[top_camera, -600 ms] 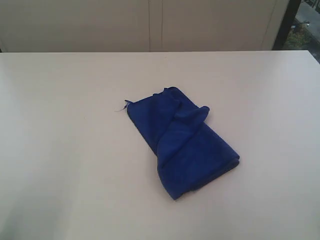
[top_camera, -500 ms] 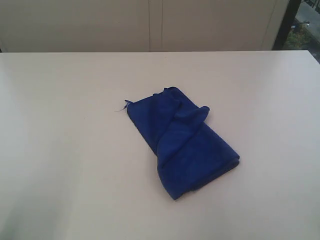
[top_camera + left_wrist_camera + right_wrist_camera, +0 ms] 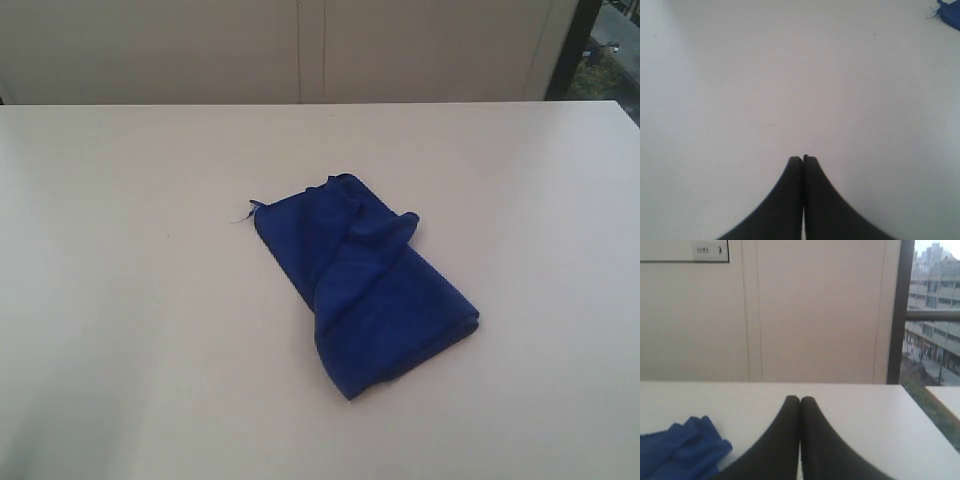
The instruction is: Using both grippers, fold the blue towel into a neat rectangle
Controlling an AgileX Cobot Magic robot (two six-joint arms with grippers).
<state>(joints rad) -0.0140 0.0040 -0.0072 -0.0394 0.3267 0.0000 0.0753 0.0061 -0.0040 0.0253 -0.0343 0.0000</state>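
The blue towel lies bunched and loosely folded in the middle of the white table, long side running diagonally, with a loose thread at its far left corner. Neither arm shows in the exterior view. In the left wrist view my left gripper is shut with nothing between its fingers, over bare table; a corner of the blue towel with the thread sits at the picture's edge. In the right wrist view my right gripper is shut and empty, above the table, with part of the blue towel beside it.
A cream panelled wall runs behind the table's far edge. A dark window frame with buildings outside stands at the right. A second white surface lies beyond the table's right edge.
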